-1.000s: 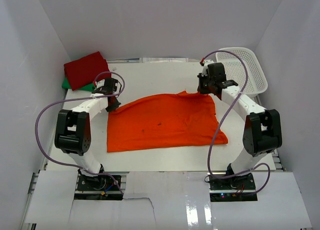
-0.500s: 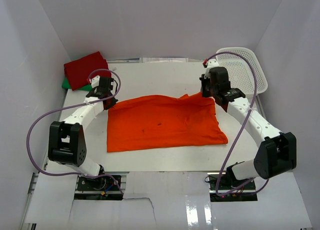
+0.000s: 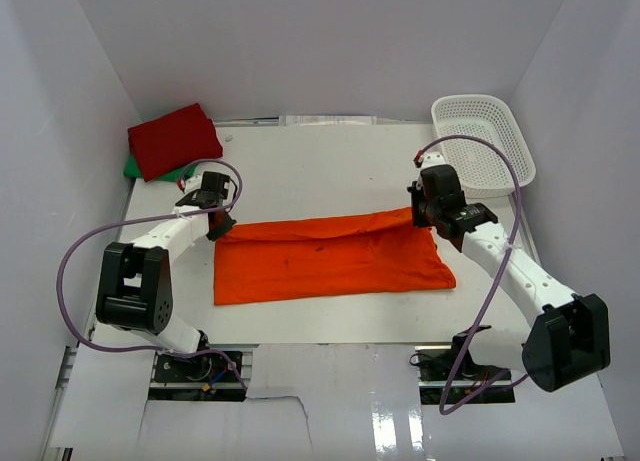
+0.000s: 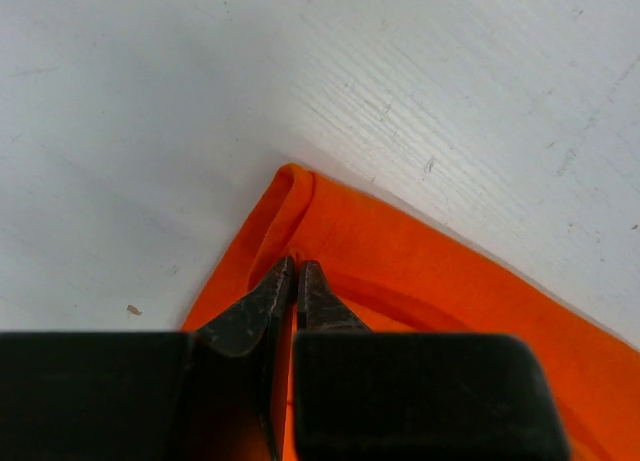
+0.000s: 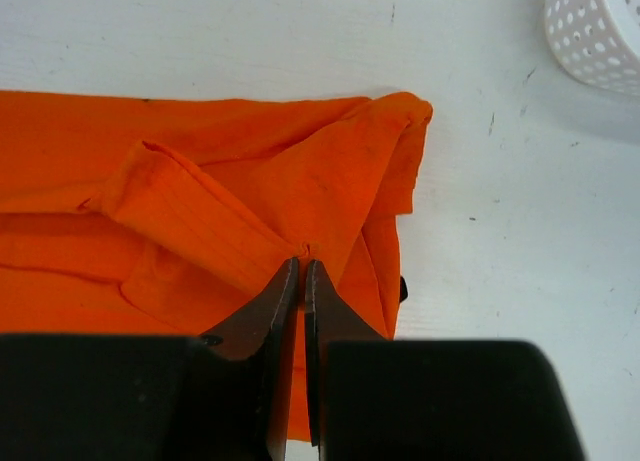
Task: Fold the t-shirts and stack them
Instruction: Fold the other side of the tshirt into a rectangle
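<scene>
The orange t-shirt (image 3: 330,256) lies across the table's middle, its far edge folded toward the near side. My left gripper (image 3: 222,224) is shut on the shirt's far-left corner, which shows in the left wrist view (image 4: 330,221). My right gripper (image 3: 418,216) is shut on the far-right corner, where the cloth bunches in folds in the right wrist view (image 5: 250,201). The deep red t-shirt (image 3: 172,139) lies folded at the far left on top of the green t-shirt (image 3: 150,169), of which only an edge shows.
A white mesh basket (image 3: 485,141) stands at the far right, its corner visible in the right wrist view (image 5: 600,31). White walls close in the table on three sides. Purple cables loop beside both arms.
Both grippers have pulled the shirt's far edge toward the near side, so the orange cloth now looks narrower. The basket is more exposed as the right arm came nearer.
</scene>
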Robot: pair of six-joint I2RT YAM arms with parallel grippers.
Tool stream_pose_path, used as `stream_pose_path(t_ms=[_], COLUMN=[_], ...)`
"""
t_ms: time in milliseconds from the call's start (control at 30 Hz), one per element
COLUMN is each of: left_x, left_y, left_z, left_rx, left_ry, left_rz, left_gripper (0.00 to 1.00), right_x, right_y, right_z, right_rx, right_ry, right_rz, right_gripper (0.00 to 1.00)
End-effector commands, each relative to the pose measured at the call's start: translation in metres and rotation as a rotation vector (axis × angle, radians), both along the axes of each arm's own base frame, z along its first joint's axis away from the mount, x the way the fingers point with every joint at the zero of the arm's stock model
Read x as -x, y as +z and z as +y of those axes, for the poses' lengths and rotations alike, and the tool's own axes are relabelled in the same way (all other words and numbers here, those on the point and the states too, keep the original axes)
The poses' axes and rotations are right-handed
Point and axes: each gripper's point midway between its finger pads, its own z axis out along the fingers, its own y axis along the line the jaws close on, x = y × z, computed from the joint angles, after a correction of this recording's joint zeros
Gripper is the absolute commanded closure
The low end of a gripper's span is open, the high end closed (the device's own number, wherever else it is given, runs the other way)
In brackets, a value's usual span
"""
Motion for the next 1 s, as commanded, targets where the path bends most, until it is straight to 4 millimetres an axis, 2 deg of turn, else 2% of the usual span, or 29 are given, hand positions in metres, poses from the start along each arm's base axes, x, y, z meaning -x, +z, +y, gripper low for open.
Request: stream_pose_path(t_ms=[0,267,433,633,967], left_x=[-0.002,0.001,0.004,0.006,0.027], left_y=[0.017,0.024,0.026,0.032,0.026], left_z=[0.003,0.007,0.008,0.008,0.007], left_rx=[0.017,0.002,0.001,0.004,0.03], left_ry=[0.027,0.032,0.031,0.028,0.032], left_rz=[-0.059,-0.074,-0.072,-0.081,-0.066], left_gripper=[1.0,1.0,1.0,1.0,1.0], right_x=[0.01,0.032,0.041,0.046,0.062], right_y=[0.006,-0.005,-0.013,-0.012,-0.027], right_z=[-0.009,-0.015,-0.017,-0.021,-0.025], right_rx=[-0.007,-0.014,-0.002,-0.004,-0.004], right_ry=[-0.044,-0.046,-0.045,-0.056,-0.073], right_rz=[-0.02,0.024,0.055,0.054,0.115], right_gripper=[0.92,0.92,0.92,0.92,0.91])
